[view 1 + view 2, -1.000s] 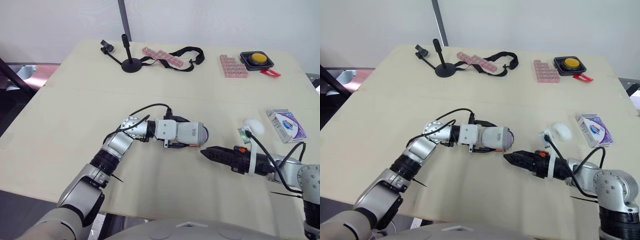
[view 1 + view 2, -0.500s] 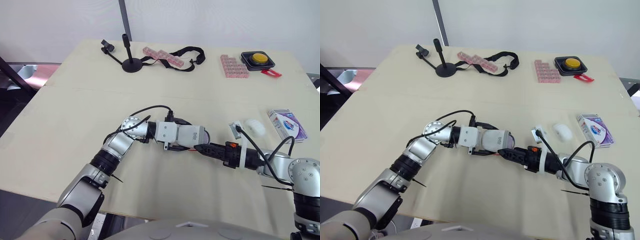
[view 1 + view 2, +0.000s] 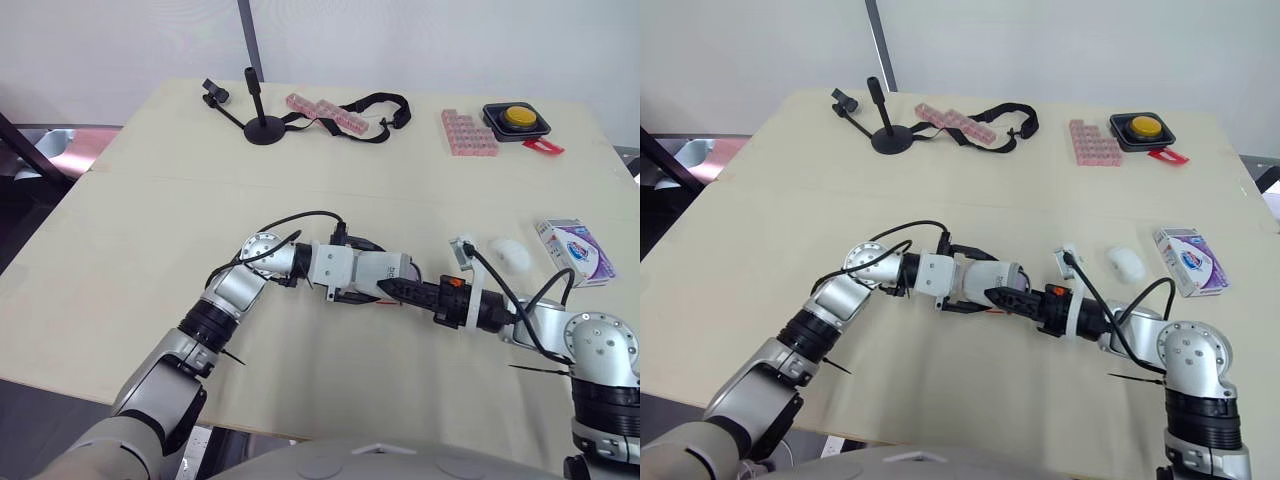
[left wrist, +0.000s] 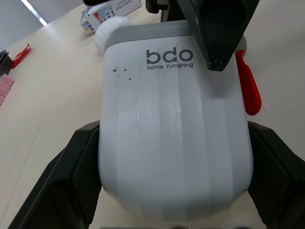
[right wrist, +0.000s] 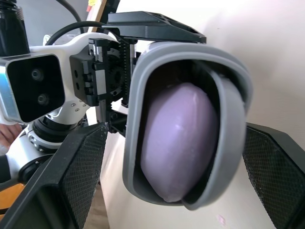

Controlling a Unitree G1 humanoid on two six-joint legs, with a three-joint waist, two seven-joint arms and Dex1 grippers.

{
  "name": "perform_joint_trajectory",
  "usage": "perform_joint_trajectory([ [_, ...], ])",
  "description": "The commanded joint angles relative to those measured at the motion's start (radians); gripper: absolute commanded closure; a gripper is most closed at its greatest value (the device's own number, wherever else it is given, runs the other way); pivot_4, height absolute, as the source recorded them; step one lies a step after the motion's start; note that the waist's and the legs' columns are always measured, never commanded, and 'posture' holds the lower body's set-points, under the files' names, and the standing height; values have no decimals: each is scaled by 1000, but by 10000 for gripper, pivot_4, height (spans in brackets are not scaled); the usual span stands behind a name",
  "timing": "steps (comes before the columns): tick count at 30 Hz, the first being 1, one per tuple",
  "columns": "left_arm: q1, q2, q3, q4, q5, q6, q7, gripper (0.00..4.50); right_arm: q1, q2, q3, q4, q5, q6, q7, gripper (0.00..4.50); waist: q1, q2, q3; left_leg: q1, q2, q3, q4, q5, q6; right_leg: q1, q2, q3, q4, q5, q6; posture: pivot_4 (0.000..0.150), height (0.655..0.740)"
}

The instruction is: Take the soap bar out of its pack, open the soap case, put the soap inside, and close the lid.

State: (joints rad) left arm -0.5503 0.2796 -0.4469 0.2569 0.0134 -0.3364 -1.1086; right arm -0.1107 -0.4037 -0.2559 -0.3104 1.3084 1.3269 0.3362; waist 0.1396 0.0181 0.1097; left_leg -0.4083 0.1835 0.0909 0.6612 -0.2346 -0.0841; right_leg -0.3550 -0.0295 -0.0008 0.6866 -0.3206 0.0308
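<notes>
- Fingers [image 5: 71,181] of the right gripper [image 3: 392,289] stand wide apart and hold nothing, with one tip lying over the top of the soap case [image 4: 167,124].
- Purple soap [image 5: 178,143] sits inside the case, seen through its open end.
- Left gripper [image 4: 174,157] clamps the case by both sides at mid-table.
- Soap pack [image 3: 573,250] lies well apart, near the right edge of the table [image 3: 150,200].
- Farthest back are a black stand [image 3: 262,125], pink blocks [image 3: 467,133] and a yellow button [image 3: 516,117].

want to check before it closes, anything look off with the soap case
The soap case, held in the left tool, is ajar, with the purple soap showing inside. Nothing looks spilled or damaged.
</notes>
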Motion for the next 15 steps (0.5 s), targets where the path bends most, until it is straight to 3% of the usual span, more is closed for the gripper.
perform_joint_trajectory([
  [1, -1, 5, 11, -42, -26, -23, -1, 10281, -3, -14, -8, -6, 40, -19, 0, 65, 0, 0, 0, 0, 0, 0, 0, 0, 0, 0, 0, 0, 0, 0, 0, 1500, 7343],
  [8, -7, 9, 13, -35, -27, -29, -3, 10281, -9, -34, 6, 4, 43, -31, 1, 65, 0, 0, 0, 0, 0, 0, 0, 0, 0, 0, 0, 0, 0, 0, 0, 1500, 7343],
  [15, -15, 0, 14, -26, -24, -28, 6, 10281, -26, -39, 30, 14, 43, -34, -2, 21954, -2, 0, 0, 0, 0, 0, 0, 0, 0, 0, 0, 0, 0, 0, 0, 1500, 7343],
])
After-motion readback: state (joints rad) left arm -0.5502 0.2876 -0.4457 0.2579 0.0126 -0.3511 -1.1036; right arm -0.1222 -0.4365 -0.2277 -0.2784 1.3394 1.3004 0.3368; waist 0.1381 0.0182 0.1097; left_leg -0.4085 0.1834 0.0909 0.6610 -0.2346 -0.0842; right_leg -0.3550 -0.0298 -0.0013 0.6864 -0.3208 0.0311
